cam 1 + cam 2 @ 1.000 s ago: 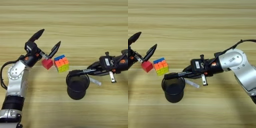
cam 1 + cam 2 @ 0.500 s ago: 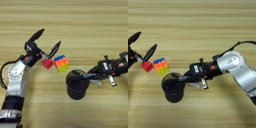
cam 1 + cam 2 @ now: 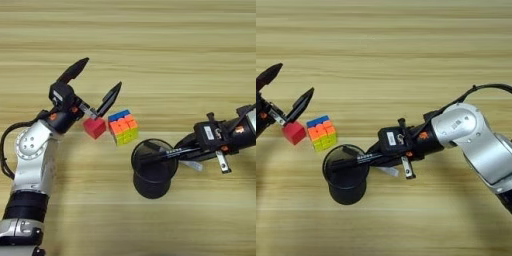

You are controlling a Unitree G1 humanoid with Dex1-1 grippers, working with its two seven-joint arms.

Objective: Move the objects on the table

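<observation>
Table: light wood, plank grain running from 9 to 3 o'clock.

Left gripper: at 9 o'clock of the scene, its 2 black fingers spread wide and holding nothing. 1 finger points toward 1 o'clock; the other ends just above the red cube.

Red cube: on the table just below the left gripper, with the puzzle cube right beside it at 3 o'clock; whether the 2 touch cannot be told.

Puzzle cube: multicoloured, lying at 11 o'clock of the cup and clear of its rim.

Cup: black mesh, upright, at 6 o'clock of the scene.

Right gripper: reaching in from 3 o'clock, closed on the marker.

Marker: black with white print, held at a slant; its free end is down inside the cup, pointing toward 9 o'clock. Whether it touches the rim cannot be told.

Pen: white-silver, lying on the table under the right gripper, only partly visible, just at 3 o'clock of the cup.
</observation>
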